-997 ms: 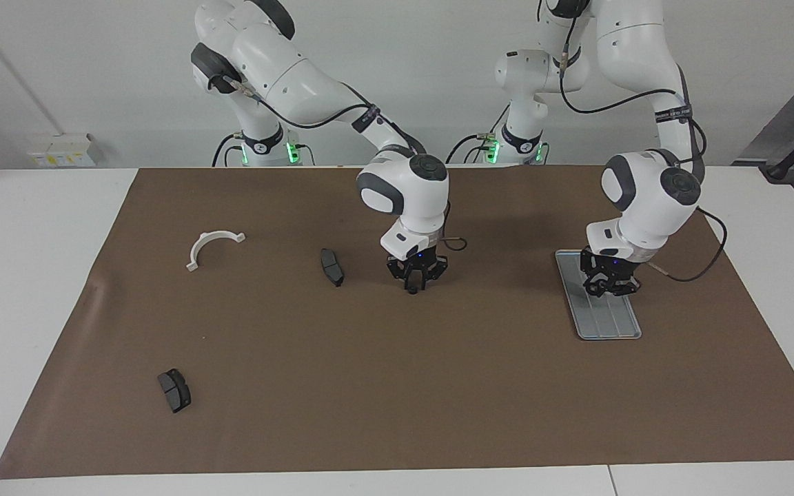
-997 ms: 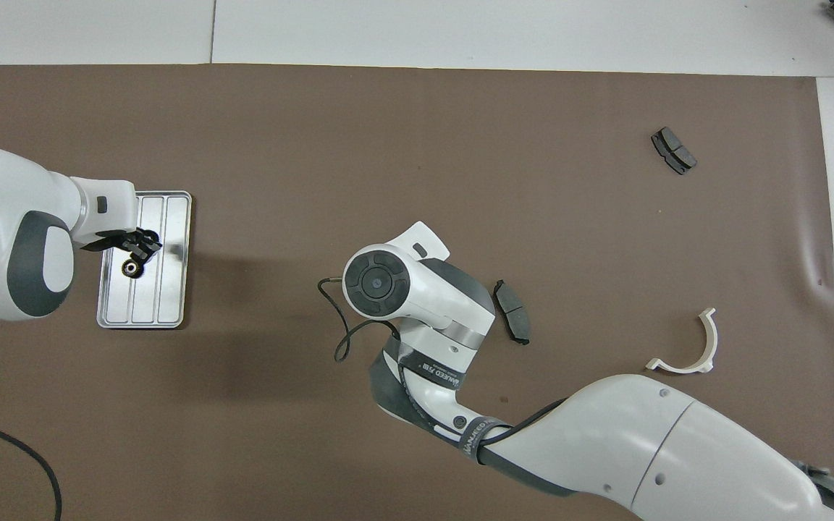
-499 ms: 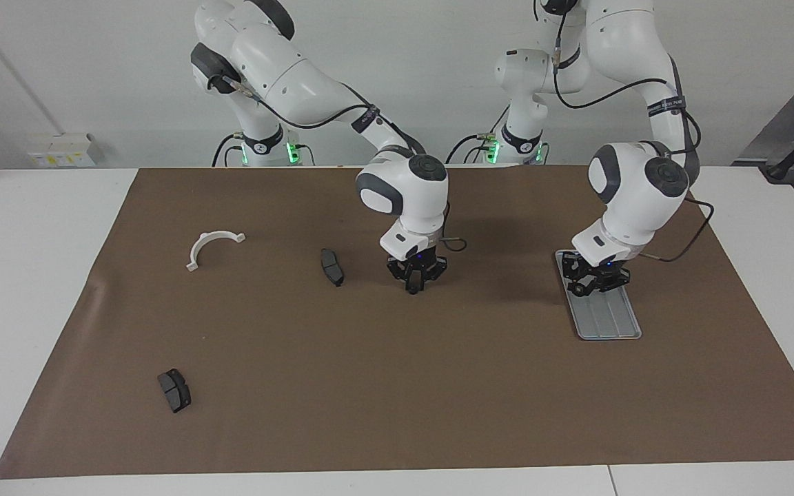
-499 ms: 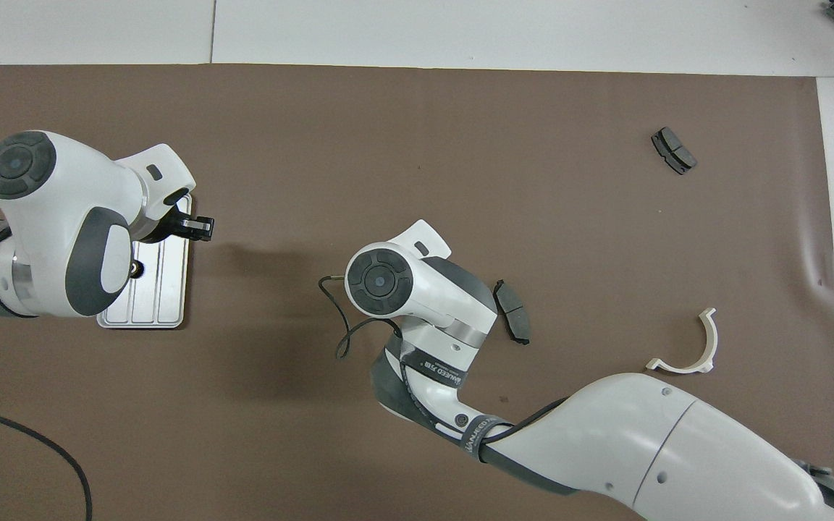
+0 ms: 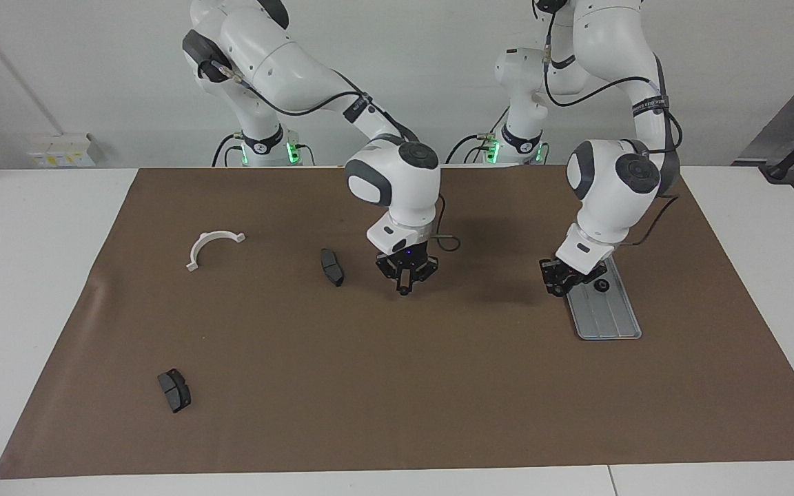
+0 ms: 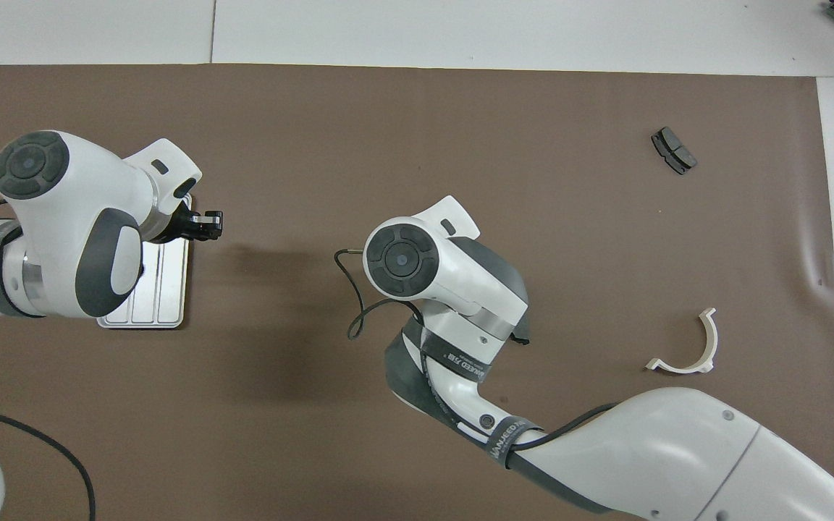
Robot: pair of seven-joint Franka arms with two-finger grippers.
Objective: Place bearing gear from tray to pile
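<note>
The bearing gear (image 5: 602, 284), a small dark ring, lies on the silver tray (image 5: 609, 318) near its end closer to the robots. In the overhead view the left arm hides the gear, and only part of the tray (image 6: 165, 289) shows. My left gripper (image 5: 562, 279) hangs low over the mat beside the tray, toward the table's middle, and also shows in the overhead view (image 6: 207, 224). It holds nothing that I can see. My right gripper (image 5: 404, 289) is partly open and empty over the mat's middle, beside a brake pad (image 5: 331, 267). The pile's second brake pad (image 5: 174, 390) and white bracket (image 5: 218, 235) lie toward the right arm's end.
A brown mat (image 5: 397, 386) covers the table. In the overhead view the second brake pad (image 6: 674, 150) and the bracket (image 6: 681, 370) show, and the right arm covers most of the first pad. A black cable (image 6: 26, 441) trails by the left arm.
My left gripper has moved off the tray toward the table's middle, and the gear has stayed on the tray. My right gripper has shifted slightly toward the nearby brake pad.
</note>
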